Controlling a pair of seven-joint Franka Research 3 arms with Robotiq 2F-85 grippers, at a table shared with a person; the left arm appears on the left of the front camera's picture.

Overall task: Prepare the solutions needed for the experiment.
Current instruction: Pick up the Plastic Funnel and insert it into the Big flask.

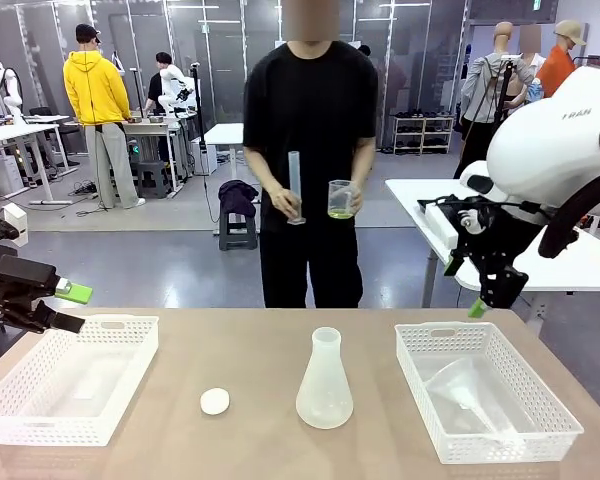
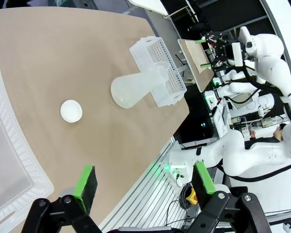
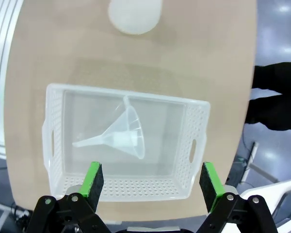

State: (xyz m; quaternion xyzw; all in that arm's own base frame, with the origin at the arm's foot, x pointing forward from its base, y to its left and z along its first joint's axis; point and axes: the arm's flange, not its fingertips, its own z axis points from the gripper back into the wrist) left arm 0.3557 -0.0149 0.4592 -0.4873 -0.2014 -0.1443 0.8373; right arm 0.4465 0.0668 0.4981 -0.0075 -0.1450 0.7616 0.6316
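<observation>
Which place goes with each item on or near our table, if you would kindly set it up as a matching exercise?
Items:
1. funnel
2. white cap
3. yellow-green solution
4. conical flask

Places:
A. in a beaker held by the person
B. lying in the right basket
C. standing upright at mid-table
D. on the bare table, left of the flask

Pairs: 1-B, 2-D, 3-A, 4-C

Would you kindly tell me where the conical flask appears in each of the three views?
Front view: flask upright at the table's middle, left of the funnel basket.
Left wrist view: flask at upper middle, its neck overlapping that basket.
Right wrist view: flask at the top edge, above the basket.
Shared landmark: the funnel basket.
</observation>
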